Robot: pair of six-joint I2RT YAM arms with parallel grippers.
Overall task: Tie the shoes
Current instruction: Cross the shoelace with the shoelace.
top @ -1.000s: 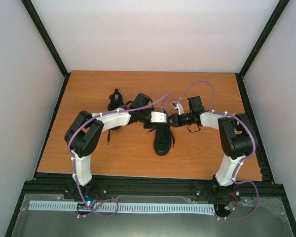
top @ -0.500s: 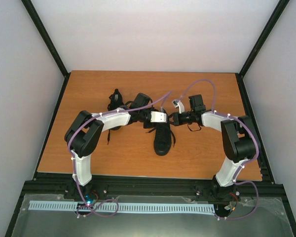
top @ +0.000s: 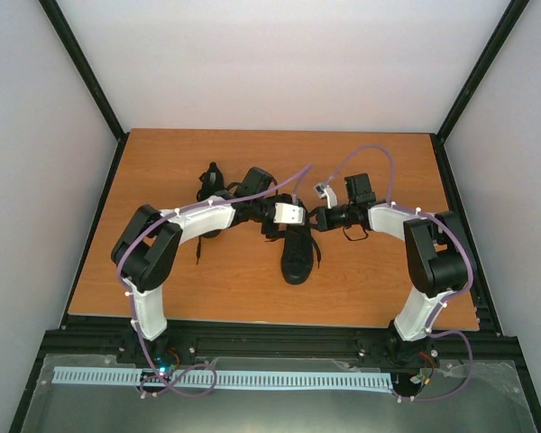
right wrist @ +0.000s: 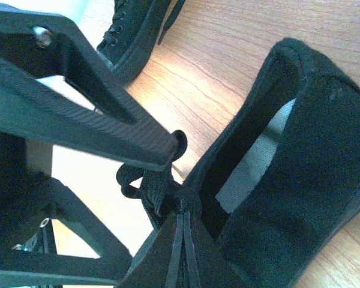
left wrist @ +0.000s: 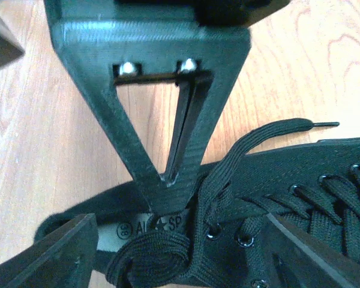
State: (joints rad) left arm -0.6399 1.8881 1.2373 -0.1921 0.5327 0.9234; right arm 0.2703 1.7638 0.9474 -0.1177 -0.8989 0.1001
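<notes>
One black shoe [top: 296, 257] lies mid-table with its toe toward me; the left wrist view shows its tongue and eyelets [left wrist: 300, 198]. The second shoe [top: 209, 191] lies behind it to the left, partly under the left arm. My left gripper [top: 298, 219] [left wrist: 177, 243] hangs open over the near shoe's collar, its fingers [left wrist: 54, 252] wide on either side of a lace loop [left wrist: 150, 258]. My right gripper [top: 316, 218] [right wrist: 183, 219] meets it from the right and is shut on a bunched piece of lace [right wrist: 159, 189] beside the heel opening [right wrist: 258, 162].
The wooden table [top: 168, 295] has black frame rails on its sides and front edge. White walls enclose the back and both sides. In the right wrist view the left gripper's finger [right wrist: 78, 114] crosses just above the held lace, and the second shoe [right wrist: 135, 30] shows at the top.
My left gripper has gone from nearly closed to wide open and let go of the lace. The left arm's elbow has shifted slightly left. The right gripper stays shut on the lace.
</notes>
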